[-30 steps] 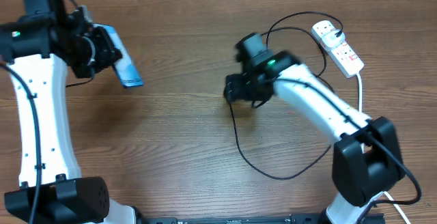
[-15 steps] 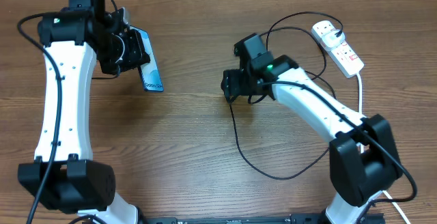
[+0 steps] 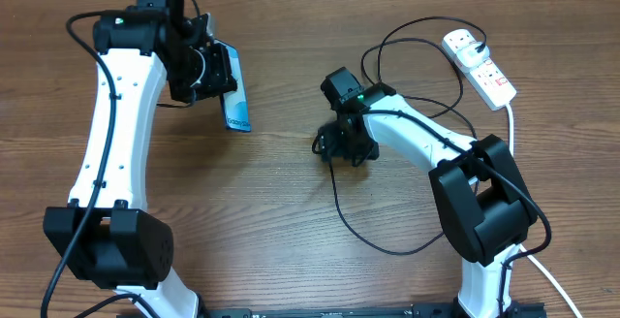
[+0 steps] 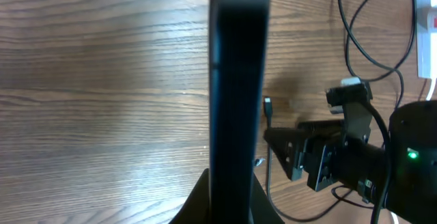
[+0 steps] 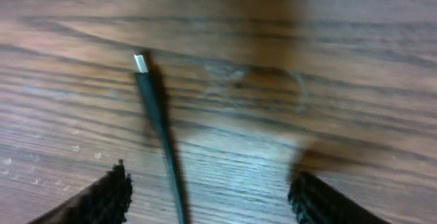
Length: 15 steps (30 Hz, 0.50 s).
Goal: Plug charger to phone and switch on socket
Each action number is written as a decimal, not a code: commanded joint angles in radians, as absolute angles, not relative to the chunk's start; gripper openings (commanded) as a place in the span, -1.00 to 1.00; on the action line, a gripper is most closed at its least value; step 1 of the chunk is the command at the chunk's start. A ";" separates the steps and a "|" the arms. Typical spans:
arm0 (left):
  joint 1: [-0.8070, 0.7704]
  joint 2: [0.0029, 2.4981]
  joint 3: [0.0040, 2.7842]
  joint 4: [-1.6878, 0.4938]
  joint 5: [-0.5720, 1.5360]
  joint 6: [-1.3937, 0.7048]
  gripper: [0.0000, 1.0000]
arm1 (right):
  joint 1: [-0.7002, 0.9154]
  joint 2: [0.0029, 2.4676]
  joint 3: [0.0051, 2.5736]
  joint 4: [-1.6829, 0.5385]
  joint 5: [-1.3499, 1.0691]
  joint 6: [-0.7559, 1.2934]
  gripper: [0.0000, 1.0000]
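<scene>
Two end effectors: left [image 3: 214, 74] clamps phone [image 3: 236, 112], right [image 5: 215, 198] straddles charger [image 5: 154, 109], wide.

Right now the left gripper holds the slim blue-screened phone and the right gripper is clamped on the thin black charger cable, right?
No: the right gripper is open, the charger cable lying loose between its fingers, in the right wrist view. The left gripper holds the phone.
</scene>
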<state>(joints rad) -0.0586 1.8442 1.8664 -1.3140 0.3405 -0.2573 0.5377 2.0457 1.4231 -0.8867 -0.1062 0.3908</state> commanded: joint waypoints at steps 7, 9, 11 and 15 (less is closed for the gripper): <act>-0.070 1.846 1.874 -1.304 0.350 -0.236 -0.92 | 0.543 2.046 1.484 -0.920 -0.163 0.392 0.57; -0.071 1.846 1.874 -1.304 0.350 -0.236 -0.92 | 0.543 2.046 1.531 -0.980 -0.158 0.387 0.57; -0.072 1.846 1.874 -1.303 0.350 -0.236 -0.92 | 0.543 2.046 1.599 -1.051 -0.157 0.355 0.57; -0.072 1.846 1.874 -1.290 0.351 -0.241 -0.91 | 0.543 2.070 1.732 -1.139 -0.094 0.331 0.57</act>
<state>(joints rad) -0.0708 1.8442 1.8664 -1.3037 0.3397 -0.2543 0.5385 2.0521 1.6375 -1.1149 -0.1390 0.3614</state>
